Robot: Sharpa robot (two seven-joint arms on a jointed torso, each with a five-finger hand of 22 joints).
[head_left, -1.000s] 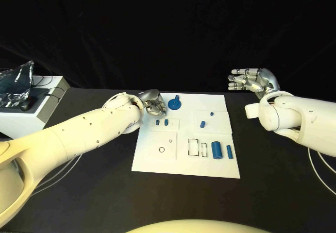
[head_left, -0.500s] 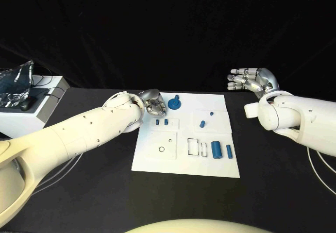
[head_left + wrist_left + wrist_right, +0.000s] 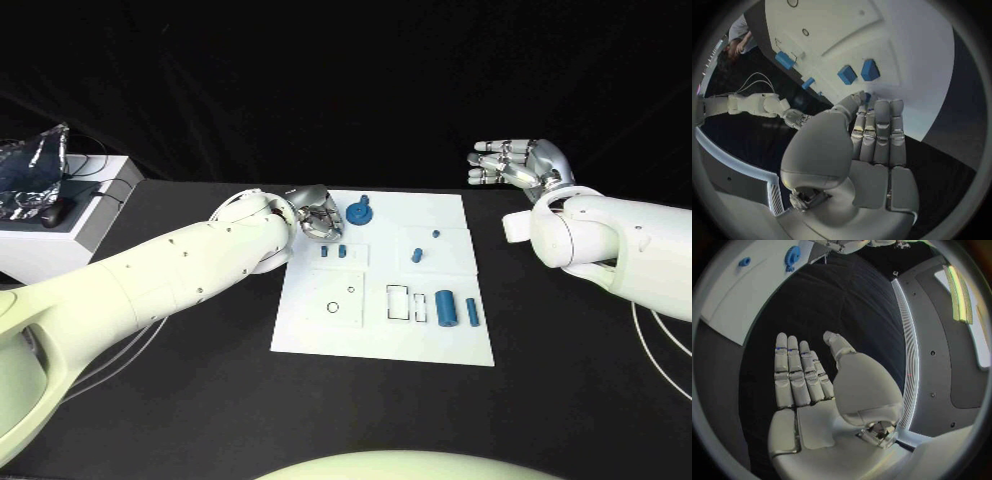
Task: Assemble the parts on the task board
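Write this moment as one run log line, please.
left hand: over task board far-left corner, holds a small blue part | right hand: open, off board | parts: unassembled

no readable text, label or number shows on anything here.

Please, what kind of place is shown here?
Probably a robotics lab or test bench: a black table against a dark backdrop, a white task board with small blue parts, and a white box with cables beside it.

Parts (image 3: 447, 308) on task board (image 3: 382, 340), mid-table (image 3: 173, 400)
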